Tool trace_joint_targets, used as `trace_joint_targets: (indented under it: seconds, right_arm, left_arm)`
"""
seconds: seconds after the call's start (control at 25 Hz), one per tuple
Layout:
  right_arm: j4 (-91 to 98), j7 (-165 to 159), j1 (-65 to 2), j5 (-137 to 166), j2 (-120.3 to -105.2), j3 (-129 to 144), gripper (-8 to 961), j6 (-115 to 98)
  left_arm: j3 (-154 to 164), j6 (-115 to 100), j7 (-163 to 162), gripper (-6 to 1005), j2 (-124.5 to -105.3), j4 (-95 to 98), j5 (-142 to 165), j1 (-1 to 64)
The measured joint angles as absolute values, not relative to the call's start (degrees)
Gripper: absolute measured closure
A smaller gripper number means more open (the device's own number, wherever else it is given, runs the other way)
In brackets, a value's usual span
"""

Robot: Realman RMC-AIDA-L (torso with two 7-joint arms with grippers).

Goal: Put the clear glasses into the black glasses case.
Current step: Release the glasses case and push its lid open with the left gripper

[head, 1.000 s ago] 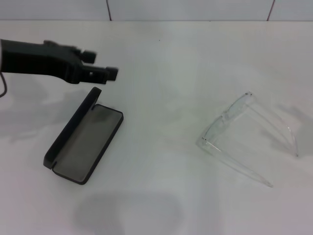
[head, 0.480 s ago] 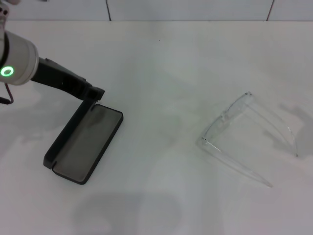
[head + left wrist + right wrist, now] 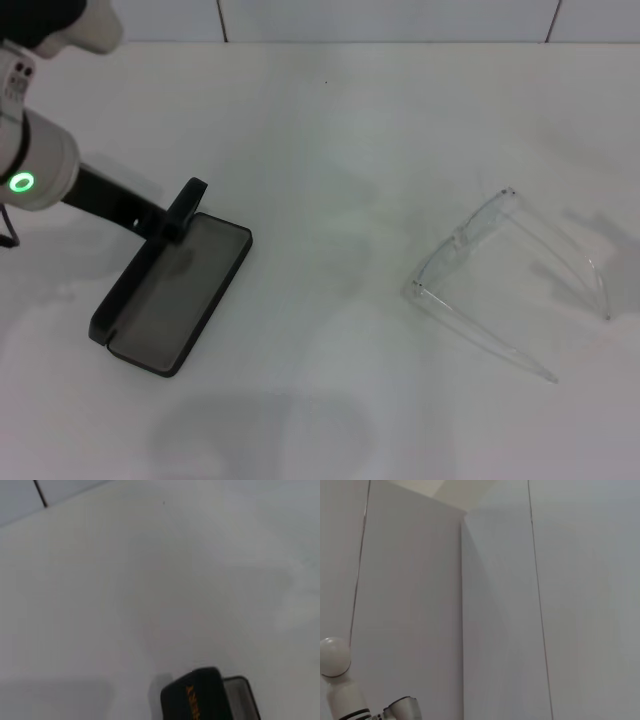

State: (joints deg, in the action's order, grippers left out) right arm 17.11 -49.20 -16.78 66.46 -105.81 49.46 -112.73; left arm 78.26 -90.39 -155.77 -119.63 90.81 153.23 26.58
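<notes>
Left end effector (image 3: 172, 222) sits at the far end of the black glasses case (image 3: 175, 300), on the left of the white counter (image 3: 320, 120). It touches or overlaps the raised lid edge there; can't tell whether its fingers are open or closed, only a dark tip shows. Case lies open, grey lining up, lid standing along its left long side. Left wrist view shows the rounded black lid corner (image 3: 197, 695), part of the grey-lined base, bare counter and some wall.

Clear glasses (image 3: 505, 280) lie well apart on the right, arms unfolded and splayed toward the near right, untouched. Right end effector not in view in the head view; the right wrist camera looks at wall and some white robot arm parts, so probably parked.

Step in hand looks like finishing the lid opening. To do it well:
- push the lid fully back so it stays open
- avoid sliding the case
- then go for the glasses by the front frame
- likely fold arms before seating them in the lining
</notes>
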Motion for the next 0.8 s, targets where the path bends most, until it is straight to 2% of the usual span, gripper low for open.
trace_joint_targets:
  seconds: [0.64, 0.8]
  right_arm:
    - [16.6, -48.5, -17.0, 67.8, -106.2, 49.1, 70, -111.8]
    - [16.5, -48.5, -16.9, 67.8, -106.28, 49.1, 70, -111.7]
  left_arm:
    - [78.3, -89.6, -155.9, 499, -119.51, 86.6, 153.5, 26.9]
    - [79.1, -90.2, -155.6, 627, -119.52, 87.3, 153.5, 26.9]
